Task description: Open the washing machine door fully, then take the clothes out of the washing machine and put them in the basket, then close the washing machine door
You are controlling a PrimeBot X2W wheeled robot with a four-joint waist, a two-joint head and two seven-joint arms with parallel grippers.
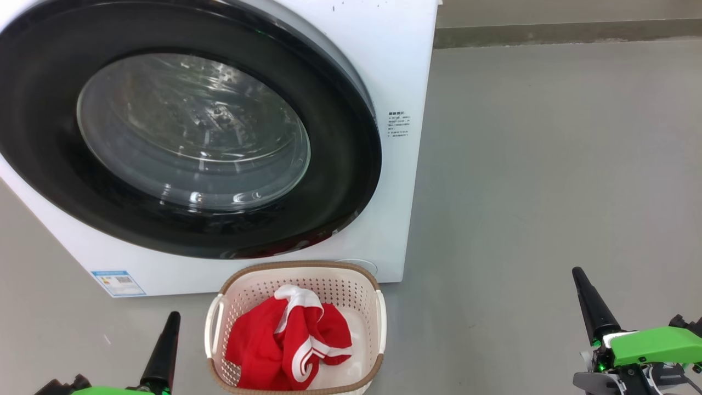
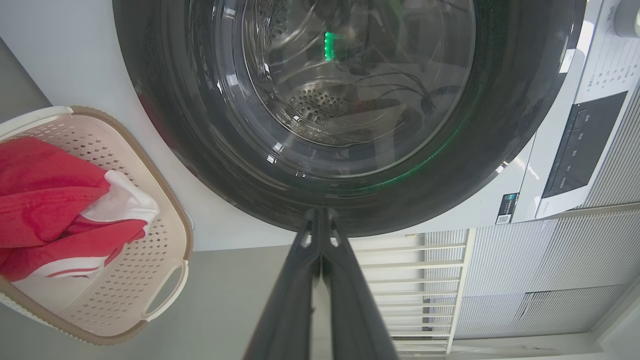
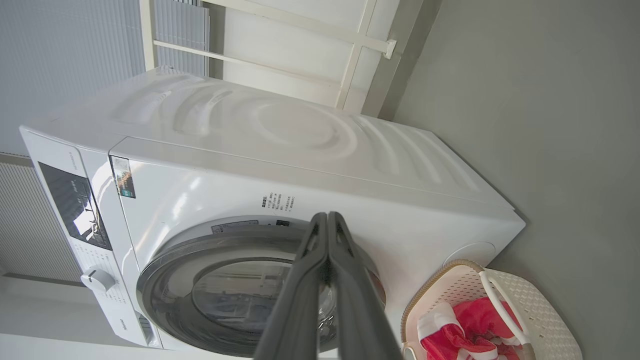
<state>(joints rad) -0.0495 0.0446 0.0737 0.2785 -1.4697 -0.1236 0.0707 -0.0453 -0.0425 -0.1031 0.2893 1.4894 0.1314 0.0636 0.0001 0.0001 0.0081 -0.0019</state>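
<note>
The door (image 1: 186, 142) is sitting shut against the front of the washer (image 1: 397, 71), its black rim ringing the clear glass. In the left wrist view the steel drum (image 2: 320, 102) is showing through that glass. In the head view the basket (image 1: 299, 266) is standing on the grey floor (image 1: 548, 164) at the door's 6 o'clock. It is just beside the washer's foot, but it is standing clear of the door's bottom edge. The clothes (image 1: 285, 340) are lying crumpled inside the basket, red with white stripes, bunched toward its 9 o'clock side.

The left end effector (image 1: 172, 323) is hovering at the basket's 9 o'clock, near its handle (image 1: 211, 323) but apart from it, closed on nothing. In its own wrist view the fingertips (image 2: 309, 240) are pressing together and pointing at the door's rim. The right end effector (image 1: 579, 280) is hanging well apart at the basket's 3 o'clock over bare floor, likewise closed and empty.

A blue label (image 1: 118, 281) is sticking to the washer's lower front at the basket's 10 o'clock. In the right wrist view a dark panel (image 3: 75, 205) and a white knob (image 3: 97, 280) are showing at the door's 9 o'clock. White bars (image 2: 415, 280) are standing beside the washer against a ribbed wall (image 2: 550, 265).
</note>
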